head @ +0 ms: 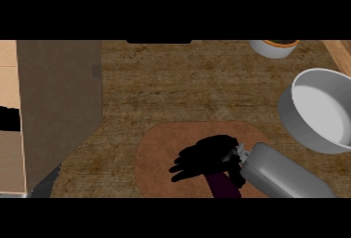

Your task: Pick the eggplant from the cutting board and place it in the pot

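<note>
I am at a kitchen counter: a mottled brown wooden worktop [178, 88], a rounded brown wooden cutting board [161, 153] before me, and a large grey metal pot [322, 111] at my right.

Brown counter [178, 88], cutting board [154, 155], grey pot [322, 111] at right, small cup [273, 49]

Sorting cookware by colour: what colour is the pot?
Grey, paler inside; the pot shows in the head view.

Eggplant [223, 185] mostly hidden under right hand [205, 155]; pot [322, 111] cropped at three o'clock; cup [274, 47] cropped at one o'clock.
</note>
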